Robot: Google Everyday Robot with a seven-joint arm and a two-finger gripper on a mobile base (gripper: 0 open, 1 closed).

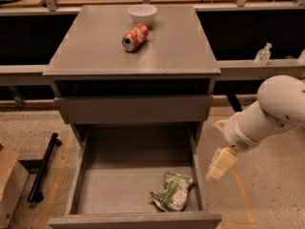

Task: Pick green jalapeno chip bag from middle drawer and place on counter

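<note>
The green jalapeno chip bag [171, 191] lies crumpled on the floor of the open middle drawer [109, 194], near its front right corner. My gripper [220, 164] hangs from the white arm at the right, outside the drawer's right wall, a little above and to the right of the bag, apart from it. The counter [95, 51] is the grey top slab of the cabinet above.
A red soda can [134, 36] lies on its side on the counter, with a white bowl [142, 14] behind it. A shut grey drawer front [133, 109] sits above the open one. A black bar [44, 166] and a cardboard box [9, 185] lie on the floor at left.
</note>
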